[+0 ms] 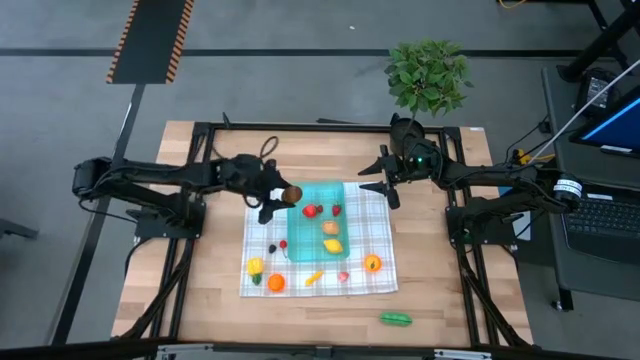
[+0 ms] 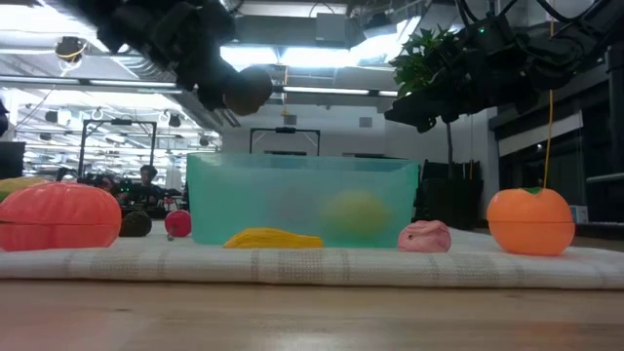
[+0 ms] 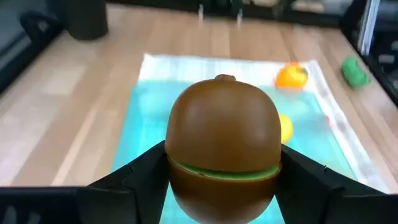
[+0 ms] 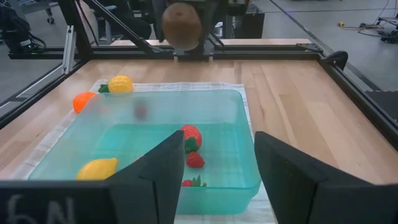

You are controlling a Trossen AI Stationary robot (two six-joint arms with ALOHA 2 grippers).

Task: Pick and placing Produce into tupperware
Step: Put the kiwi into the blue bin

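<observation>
Two dark, slender jointed arms are seen, each carried on a black frame base with cables looped along the links. A small green light is shown on the right arm (image 1: pixel 420 158) near its wrist. Each gripper is formed of two flat, matte black angular fingers (image 4: pixel 149 171).

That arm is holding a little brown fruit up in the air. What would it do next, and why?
Probably lower it a little and let go. The left gripper is shut on the brown fruit above the far left corner of the teal container, which already holds a few pieces. The right gripper waits open beside the container.
</observation>
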